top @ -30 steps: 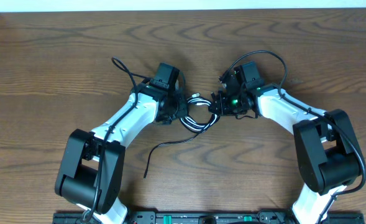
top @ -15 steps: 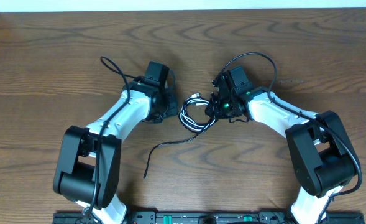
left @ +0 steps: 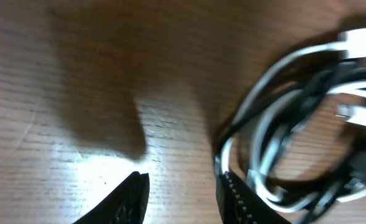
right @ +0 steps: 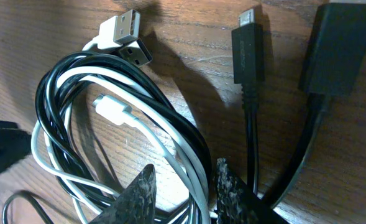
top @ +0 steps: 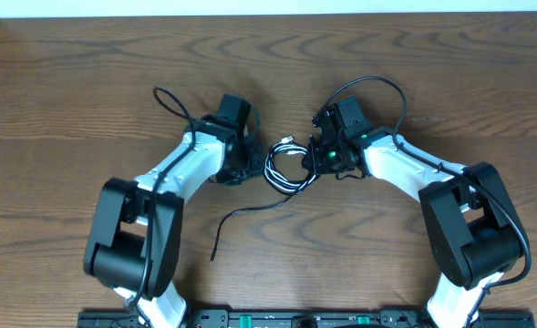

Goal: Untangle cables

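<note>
Tail of thin black cord [top: 259,208] trails nearest, across the brown wooden table [top: 67,91]. Beyond it, thin black and white cables [top: 284,170] lie coiled together. Left gripper [left: 183,182], narrowly parted, holds nothing beside the coil. Right gripper [right: 186,169] straddles several strands, grip unclear; pulling all could tighten the tangle.

Robotics lab bench, by the look: plain wood-grain counter [top: 58,118], two white-and-black robot arms [top: 181,169] fixed to a black mounting rail [top: 277,319] along the bottom edge, blank white strip [top: 268,6] across the top.
</note>
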You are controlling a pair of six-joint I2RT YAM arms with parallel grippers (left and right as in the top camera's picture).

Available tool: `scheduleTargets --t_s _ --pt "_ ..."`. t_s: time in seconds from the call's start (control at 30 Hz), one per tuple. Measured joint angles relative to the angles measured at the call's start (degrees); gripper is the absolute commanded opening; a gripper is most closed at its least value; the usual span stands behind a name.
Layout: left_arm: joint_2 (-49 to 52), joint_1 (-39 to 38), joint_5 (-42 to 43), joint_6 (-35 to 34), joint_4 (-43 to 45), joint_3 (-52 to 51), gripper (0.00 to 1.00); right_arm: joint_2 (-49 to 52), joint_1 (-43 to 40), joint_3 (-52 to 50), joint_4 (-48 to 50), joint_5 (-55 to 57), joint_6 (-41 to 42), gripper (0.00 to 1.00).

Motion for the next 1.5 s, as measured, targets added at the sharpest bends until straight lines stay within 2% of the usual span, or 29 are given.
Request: scheduleTargets --t_s 0.23,0.3,0.37,0.67,0.73,0.77,0.8,0.9,1.0,1.1,1.27,1.5 --pt "1.7 -3.3 1.0 -0.8 3.6 -0.4 0.39 0.0 0.0 0.0 0.0 0.5 0.0 0.27" --pt "1.8 -4.7 1.0 -1.1 4.4 -0.4 0.30 0.0 -0.1 0.0 0.0 0.9 0.0 0.27" --pt "1.9 -5.2 0.8 -1.4 4.5 -0.4 0.26 0.0 -0.1 0.0 0.0 0.9 0.0 0.27" --pt "2.4 -6.4 -1.1 -4.7 5.8 -0.3 0.27 0.0 0.0 0.0 0.2 1.7 0.8 0.31" --pt "2.8 -6.4 -1.1 -5.6 6.1 0.0 0.26 0.3 0.0 0.3 0.4 2.0 2.1 0.28" --pt "2.9 -6.4 -1.1 -6.2 6.4 0.1 0.23 0.9 -0.1 0.8 0.9 2.0 2.9 0.23" --pt "2.9 -6.4 -1.1 -6.5 6.7 0.1 0.19 1.2 -0.2 1.1 1.3 2.0 3.6 0.18" --pt "3.3 -6.3 -0.9 -7.3 7.5 0.2 0.08 2.6 -1.0 1.7 2.9 0.6 5.0 0.14" --pt "3.5 -6.3 -0.5 -7.4 7.6 0.3 0.07 2.8 -1.3 1.7 3.1 -0.4 5.5 0.11" --pt "3.4 -6.2 -0.2 -6.4 7.6 0.3 0.07 2.9 -1.4 1.7 3.1 -0.6 5.6 0.01" --pt "1.7 -6.2 -1.9 -3.7 4.7 0.0 0.07 3.2 -1.7 1.7 3.1 -2.8 5.7 0.01" --pt "-9.5 -6.2 -9.1 -0.9 -2.7 -0.6 0.07 3.7 -3.1 1.7 2.9 -5.8 6.0 0.01"
